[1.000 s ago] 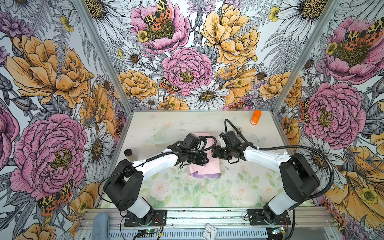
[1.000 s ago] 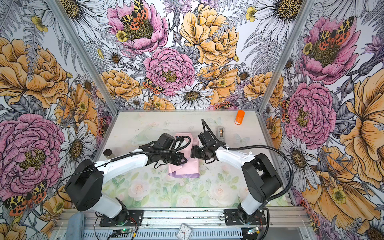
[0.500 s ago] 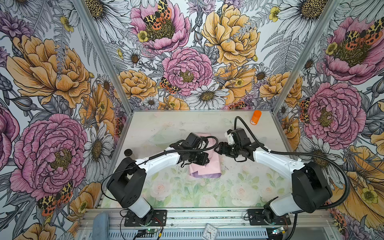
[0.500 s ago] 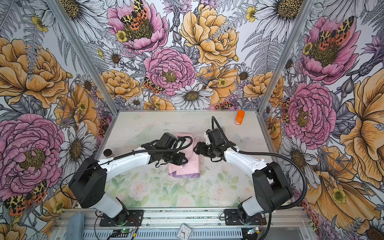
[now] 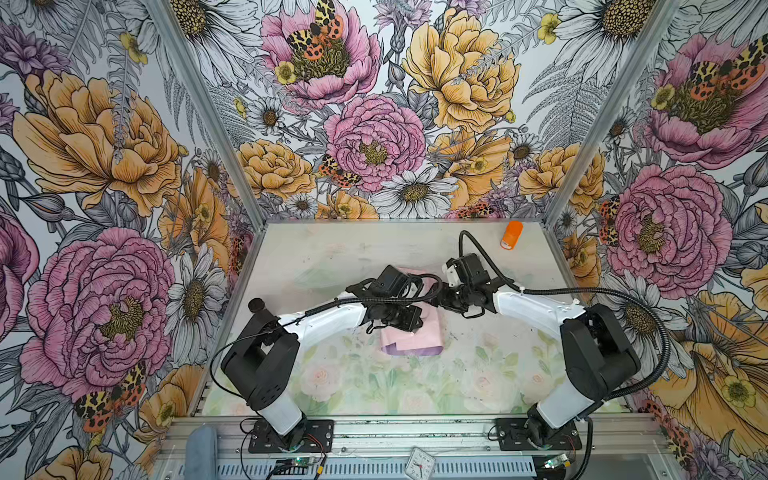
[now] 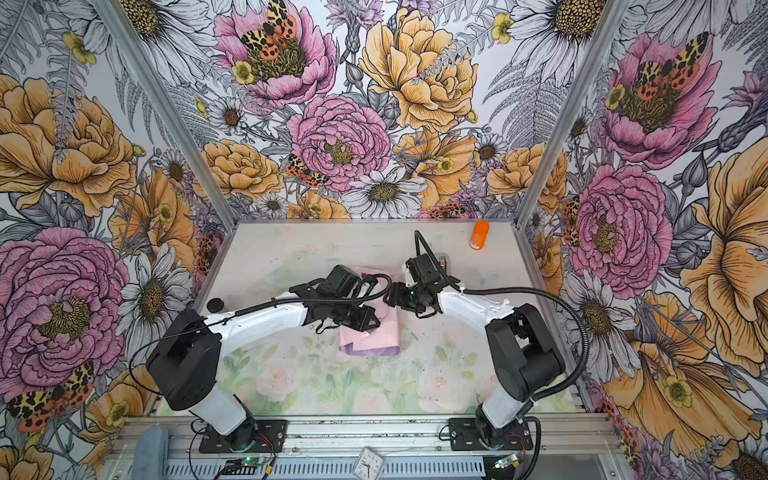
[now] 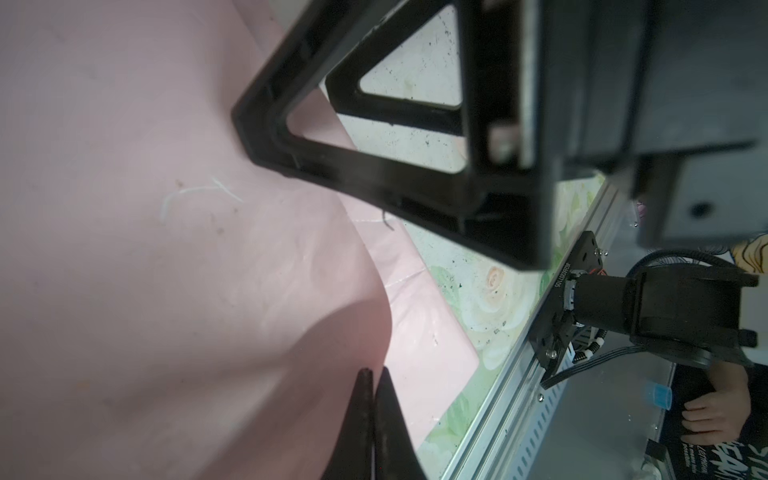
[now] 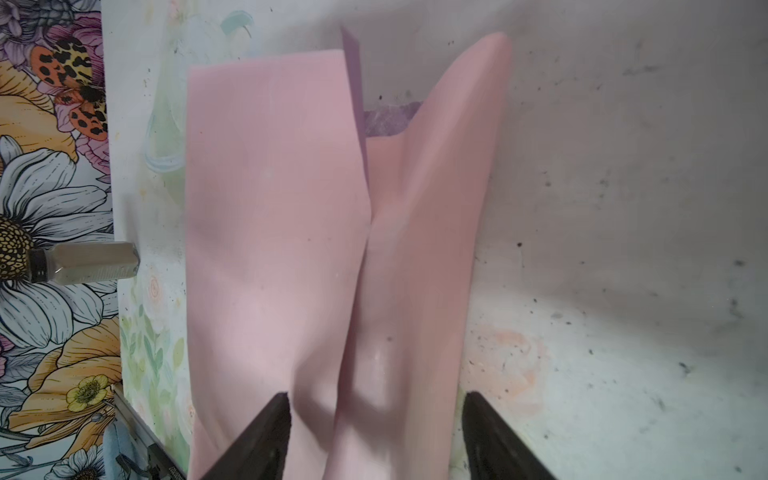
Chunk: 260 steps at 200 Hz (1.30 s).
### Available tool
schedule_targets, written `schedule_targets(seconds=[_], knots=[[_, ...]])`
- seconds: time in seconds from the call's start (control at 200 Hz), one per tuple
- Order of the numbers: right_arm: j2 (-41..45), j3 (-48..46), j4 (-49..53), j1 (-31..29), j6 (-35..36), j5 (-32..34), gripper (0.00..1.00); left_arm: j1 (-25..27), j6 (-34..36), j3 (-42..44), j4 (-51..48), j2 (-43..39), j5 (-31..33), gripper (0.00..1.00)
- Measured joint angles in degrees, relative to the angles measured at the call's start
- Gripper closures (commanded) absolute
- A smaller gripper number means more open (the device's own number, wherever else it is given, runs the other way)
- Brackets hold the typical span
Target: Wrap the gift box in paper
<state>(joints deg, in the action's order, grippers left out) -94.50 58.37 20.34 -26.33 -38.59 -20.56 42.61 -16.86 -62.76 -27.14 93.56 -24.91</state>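
The gift box does not show in any view. At mid-table the paper (image 5: 415, 338) (image 6: 370, 337) lies folded over itself into a low bundle, pale pink face out, with a strip of its lilac face along the near edge. Whether the box sits inside cannot be told. The left gripper (image 7: 372, 401) is closed, its tips pressed together on the edge of a raised pink flap, which looks pinched between them. In both top views that arm's wrist covers the far left part of the bundle. The right gripper (image 8: 377, 409) hangs at the bundle's far right corner, jaws spread wide above the pink flaps and clamping nothing. In the right wrist view two pink flaps meet along a seam, and crumpled lilac shows in the gap at the end away from that gripper. On the table (image 5: 365, 249) an orange cylinder (image 5: 512, 235) lies at the far right, well apart from the paper. A small clear bottle with a black cap (image 8: 91, 262) (image 5: 257, 305) stands at the left edge. A small grey object (image 6: 443, 261) peeps from behind the right wrist, too hidden to name.
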Motion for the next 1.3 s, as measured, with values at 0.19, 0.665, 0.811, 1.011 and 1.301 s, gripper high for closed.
schedule_targets(seconds=[0.19,0.665,0.811,1.011,1.301], knots=[[-0.8,0.0,-1.0,0.0,0.1,0.6,0.51,-0.1,-1.5,-0.5,-0.1,-0.5,1.7,0.59],[-0.8,0.0,-1.3,-0.3,0.0,0.8,0.50,-14.6,-21.0,11.8,6.4,-13.8,10.1,0.34],[-0.8,0.0,-1.4,-0.3,-0.1,0.8,0.49,-14.1,-23.8,13.6,9.9,-9.3,8.9,0.34],[-0.8,0.0,-1.4,-0.5,-1.4,0.7,0.42,-12.1,-25.3,13.0,13.8,-4.9,8.6,0.34],[-0.8,0.0,-1.8,-0.8,-2.5,-0.4,0.35,-8.9,-25.4,9.4,14.5,-2.3,8.7,0.36]])
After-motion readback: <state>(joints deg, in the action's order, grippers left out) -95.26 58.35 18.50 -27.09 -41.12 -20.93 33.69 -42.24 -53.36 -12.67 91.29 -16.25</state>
